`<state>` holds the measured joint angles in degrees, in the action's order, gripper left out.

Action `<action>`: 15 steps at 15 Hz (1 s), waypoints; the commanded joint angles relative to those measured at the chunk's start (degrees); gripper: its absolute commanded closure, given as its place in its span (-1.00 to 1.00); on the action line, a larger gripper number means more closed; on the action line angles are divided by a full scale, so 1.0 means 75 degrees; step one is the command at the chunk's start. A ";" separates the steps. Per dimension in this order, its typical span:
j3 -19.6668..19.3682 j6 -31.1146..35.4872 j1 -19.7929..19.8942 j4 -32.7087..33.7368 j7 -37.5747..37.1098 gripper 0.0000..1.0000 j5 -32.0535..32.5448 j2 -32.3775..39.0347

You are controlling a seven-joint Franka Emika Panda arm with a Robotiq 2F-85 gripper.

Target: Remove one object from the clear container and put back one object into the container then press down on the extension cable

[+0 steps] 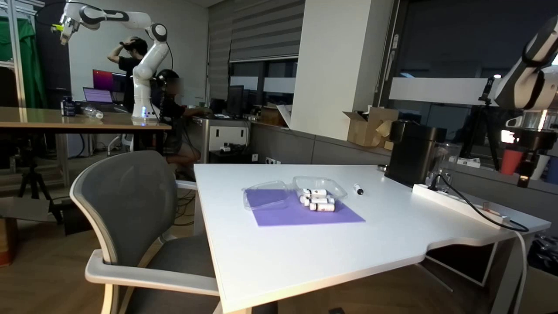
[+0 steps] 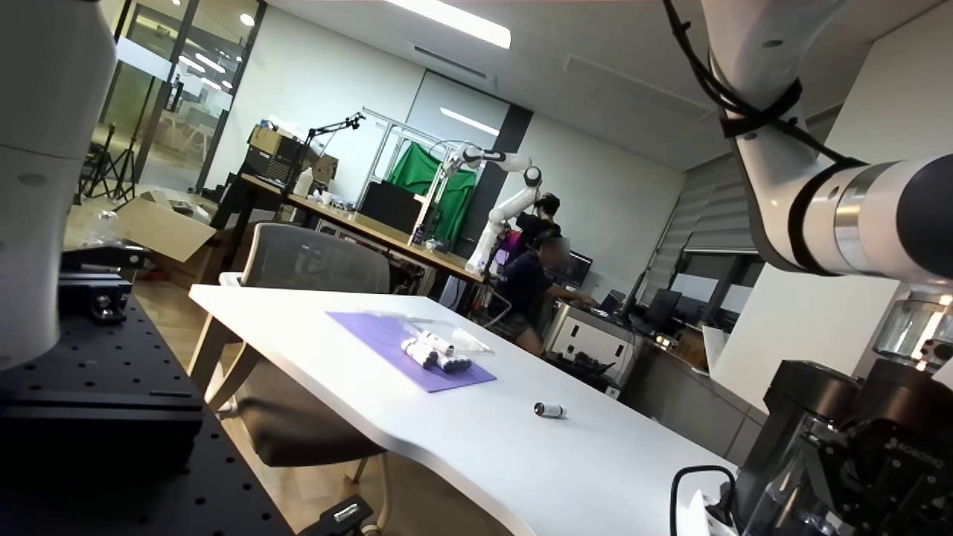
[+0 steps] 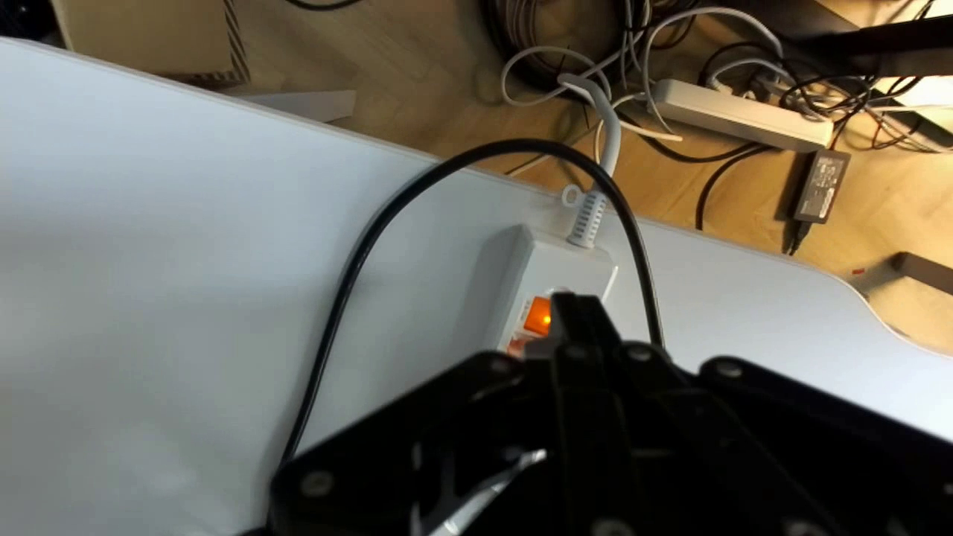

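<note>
The gripper [image 3: 578,304] has its fingers pressed together and points down at the strip of the extension cable [image 3: 567,266], whose lit orange switch [image 3: 537,316] shows just beside the fingertips in the wrist view. The fingers hide more of the strip; in an exterior view a gap separates them from it. Most in the way is a black cord [image 3: 521,145], looping past the strip's end and running to both sides of the fingertips in the wrist view; whether it touches them I cannot tell. Beyond the fingertips, the white cord [image 3: 612,141] goes over the edge of the table [image 3: 149,223], and a white block [image 3: 741,115] and an adapter [image 3: 823,186] lie on the floor. A black box [image 1: 412,150] stands near the gripper, and a red cup [image 1: 511,162] and a blue cup [image 1: 552,169] show behind the fingers in an exterior view. Well apart from the gripper, the clear container [image 1: 336,188] lies partly on the purple mat [image 1: 283,218] with white bottles [image 1: 323,207] stacked at it, inside or just in front I cannot tell. A lone bottle [image 1: 358,189] lies between them and the gripper.
</note>
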<state>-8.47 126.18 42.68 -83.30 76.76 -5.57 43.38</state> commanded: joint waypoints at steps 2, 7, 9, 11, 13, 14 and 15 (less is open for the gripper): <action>0.0083 -0.0033 0.0071 0.0064 -0.0041 0.99 0.0069 0.0028; 0.0129 -0.0043 0.0107 0.0110 0.0009 1.00 0.0028 0.0132; 0.0228 -0.0141 0.0216 0.0177 0.0082 1.00 -0.0087 0.0226; 0.0313 -0.0223 0.0307 0.0247 0.0133 1.00 -0.0166 0.0338; 0.0344 -0.0274 0.0344 0.0296 0.0083 1.00 -0.0132 0.0446; 0.0349 -0.0301 0.0353 0.0333 0.0044 1.00 -0.0106 0.0507; 0.0387 -0.0318 0.0387 0.0365 0.0050 1.00 -0.0131 0.0561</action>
<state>-6.44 125.77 44.66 -83.15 77.34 -5.97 46.06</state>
